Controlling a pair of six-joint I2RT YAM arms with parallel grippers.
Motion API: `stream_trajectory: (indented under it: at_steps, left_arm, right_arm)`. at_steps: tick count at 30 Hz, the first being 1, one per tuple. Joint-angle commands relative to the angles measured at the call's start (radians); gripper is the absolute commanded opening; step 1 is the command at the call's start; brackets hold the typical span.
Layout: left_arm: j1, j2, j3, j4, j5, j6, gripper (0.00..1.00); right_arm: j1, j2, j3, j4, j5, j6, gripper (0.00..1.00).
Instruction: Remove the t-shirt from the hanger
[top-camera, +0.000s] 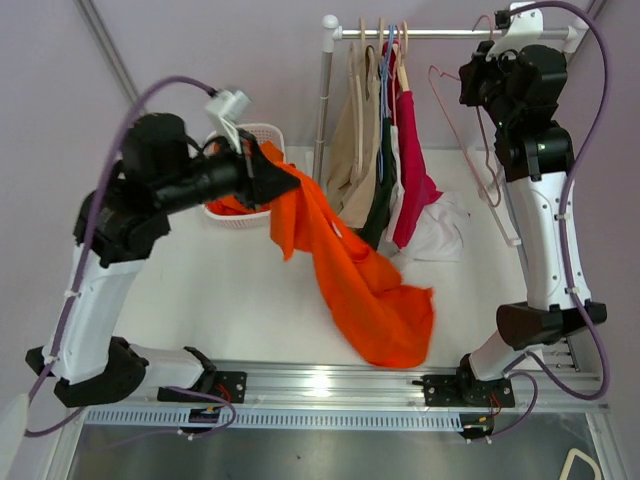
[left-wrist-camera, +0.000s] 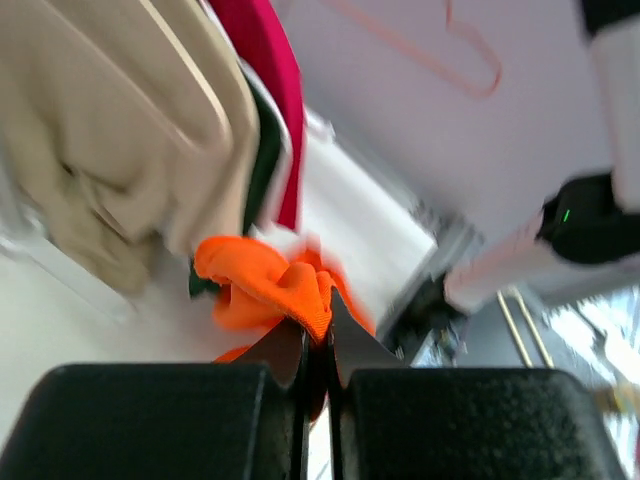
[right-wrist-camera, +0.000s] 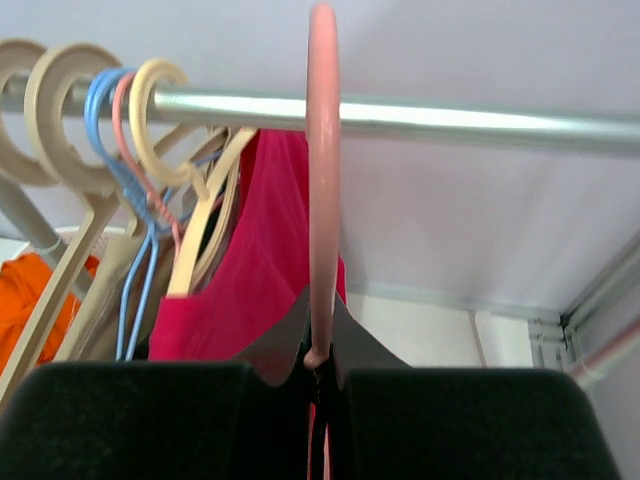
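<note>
Left gripper (left-wrist-camera: 319, 338) pinches a bunched fold of the orange t-shirt (top-camera: 350, 270) beside the basket (top-camera: 266, 129), its tail swinging above the table (top-camera: 220, 300), right gripper (right-wrist-camera: 320, 352) clamped on the bare pink hanger (right-wrist-camera: 322, 180), and with so thin a bite the dangling cloth could tug free!

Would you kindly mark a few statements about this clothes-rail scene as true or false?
1. The left gripper is shut on the orange shirt. True.
2. The orange shirt hangs on the pink hanger. False: the hanger is bare.
3. The right gripper is open. False: it is shut on the pink hanger.
4. A magenta top hangs from the rail. True.
</note>
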Motion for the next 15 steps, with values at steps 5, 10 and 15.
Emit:
stream_trajectory:
  at_steps: [5,10,15]
  left_arm:
    - [0.254,0.151,0.408,-0.001,0.076,-0.01,0.01]
    - [0.331,0.188,0.361,0.302,-0.033,0.062,0.01]
    - [0.458,0.262,0.358,0.539,0.002,0.006,0.01]
  right_arm:
    - [-0.022,0.138,0.231,0.082,-0.065,-0.027,0.0]
    - [-0.031,0.223,0.292,0.088,-0.068,-0.023,0.0]
    - [-0.049,0.269,0.3,0.12,-0.089,0.003,0.0]
